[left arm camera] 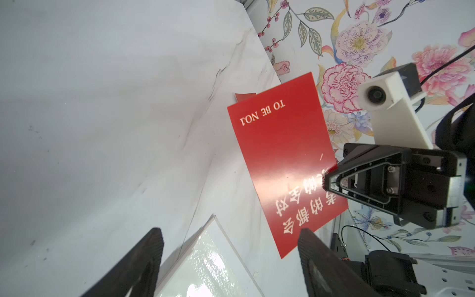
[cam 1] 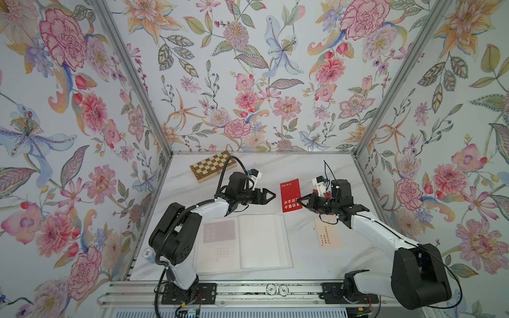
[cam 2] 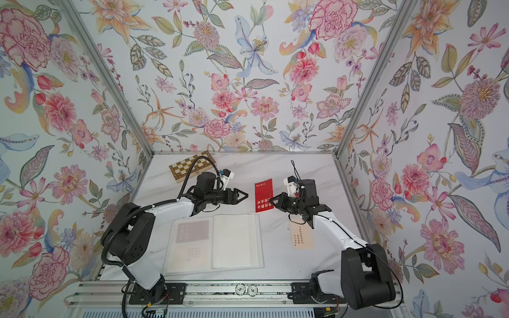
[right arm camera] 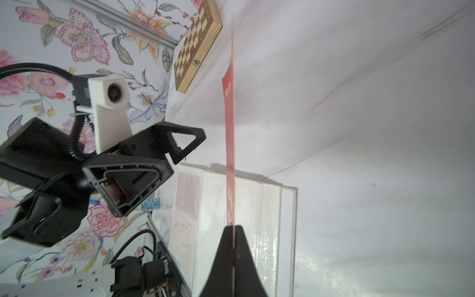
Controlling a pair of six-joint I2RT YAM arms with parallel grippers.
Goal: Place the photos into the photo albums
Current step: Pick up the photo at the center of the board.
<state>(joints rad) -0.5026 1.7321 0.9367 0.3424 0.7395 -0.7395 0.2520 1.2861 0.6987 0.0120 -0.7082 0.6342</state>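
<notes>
Marble worktop [cam 1: 303, 170], floral walls; noted red photo [cam 1: 290, 195] mid-frame, long axis up-frame, clamped at its lower right edge in right claw [cam 1: 300, 202], left claw [cam 1: 271, 196] spread wide just left, open photo album [cam 1: 261, 242] lower-left of it.

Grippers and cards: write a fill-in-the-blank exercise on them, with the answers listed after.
The card pinched in the right gripper is coloured ____. The left gripper holds nothing, and its jaws stand ____. The cream card lies partly under the ____ arm.
Missing words: red; open; right.
</notes>
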